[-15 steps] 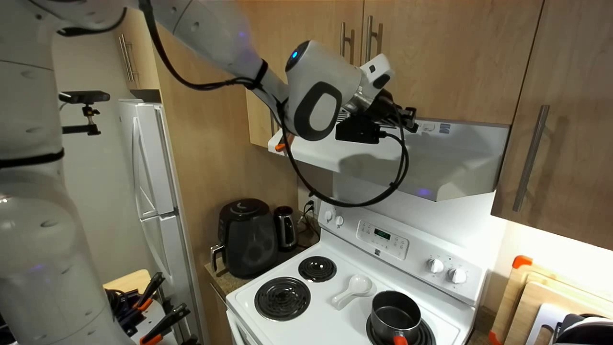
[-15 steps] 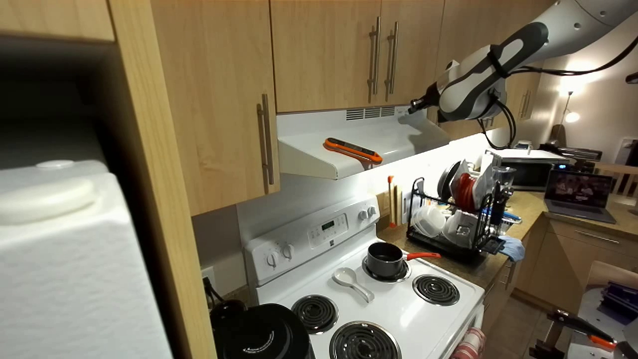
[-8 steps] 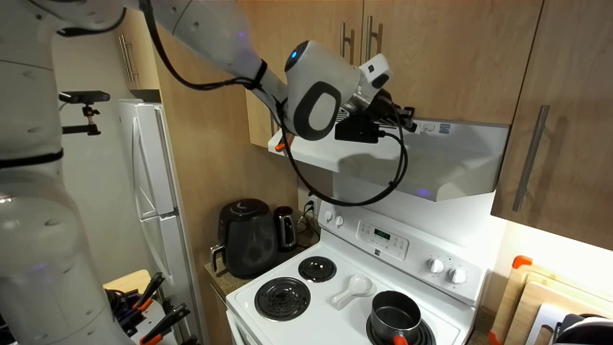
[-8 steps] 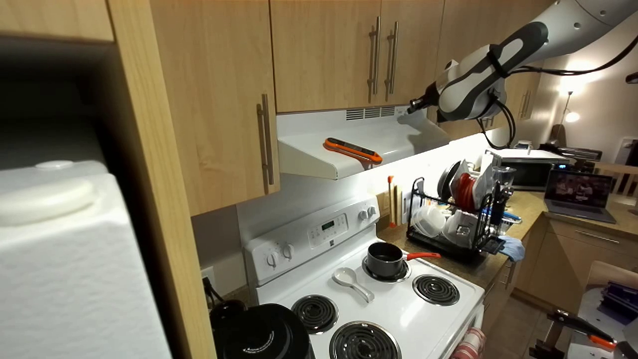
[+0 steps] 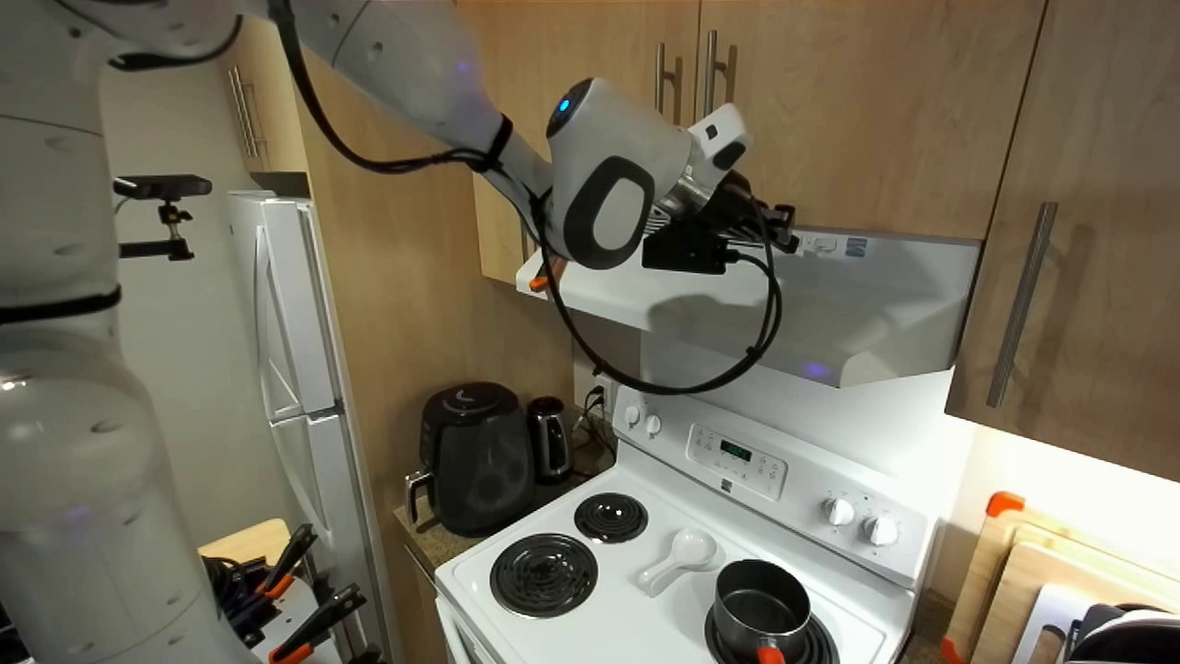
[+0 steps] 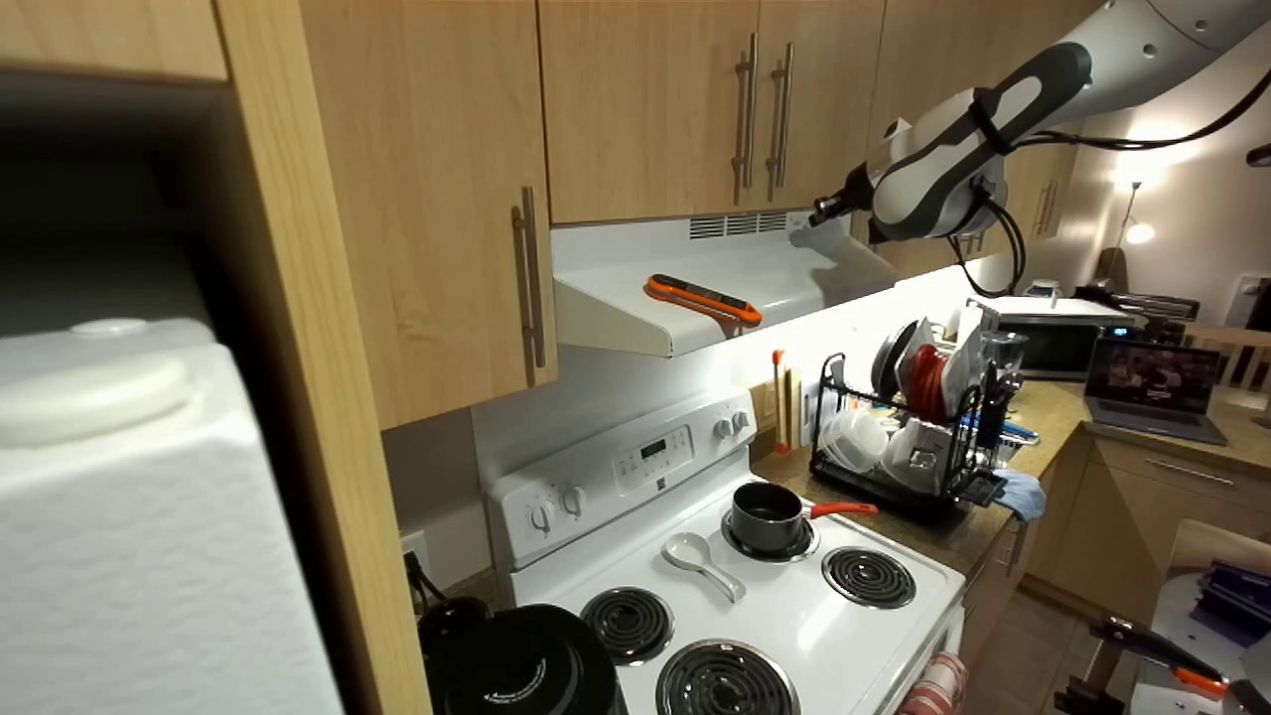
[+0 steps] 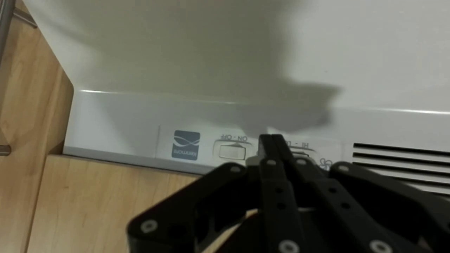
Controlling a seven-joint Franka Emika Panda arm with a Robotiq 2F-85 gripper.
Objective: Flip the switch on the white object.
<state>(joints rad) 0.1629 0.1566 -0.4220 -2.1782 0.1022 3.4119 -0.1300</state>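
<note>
Sweeping an exterior view from the left, here's the white robot arm (image 5: 406,83), its base column filling that edge and its links stretching across the top toward the centre. Behind it at left stands a white refrigerator (image 5: 290,323); next, lower left of centre, a black air fryer (image 5: 475,470) with a slimmer black-and-silver appliance (image 5: 550,441) just beside it. Bottom centre it's the white coil-burner stove (image 5: 636,627), carrying a white spoon-shaped piece (image 5: 690,551) and, to the right of that, a dark saucepan (image 5: 758,604) on a coil (image 5: 821,638), red handle (image 5: 771,655) aimed at the bottom of the frame. And above the stove, from the centre out to the right, there's the white object itself, the range hood (image 5: 857,314), fixed beneath wooden cabinets (image 5: 876,120); cutting boards (image 5: 1042,563) stand tilted at lower right. In an exterior view, a slim orange-and-black device (image 6: 703,300) lies on the hood's sloping front mid-frame, with a loaded dish rack (image 6: 894,500) right of centre and a laptop (image 6: 1152,382) at far right. Over to the wrist view: cabinet wood down the left edge, the Kenmore badge (image 7: 185,144) low and left of centre, then the ON-OFF switch (image 7: 232,151), its lettering upside down. Right of that, in from the bottom edge, it's the gripper (image 7: 270,136), jaws pressed together side by side, as narrow as they go, tips in front of the control strip (image 7: 207,149) and partly covering the fan switch (image 7: 300,154). Touching the hood or just off it? Can't tell from here. Vent slots (image 7: 404,159) fill the right end of the row.
</note>
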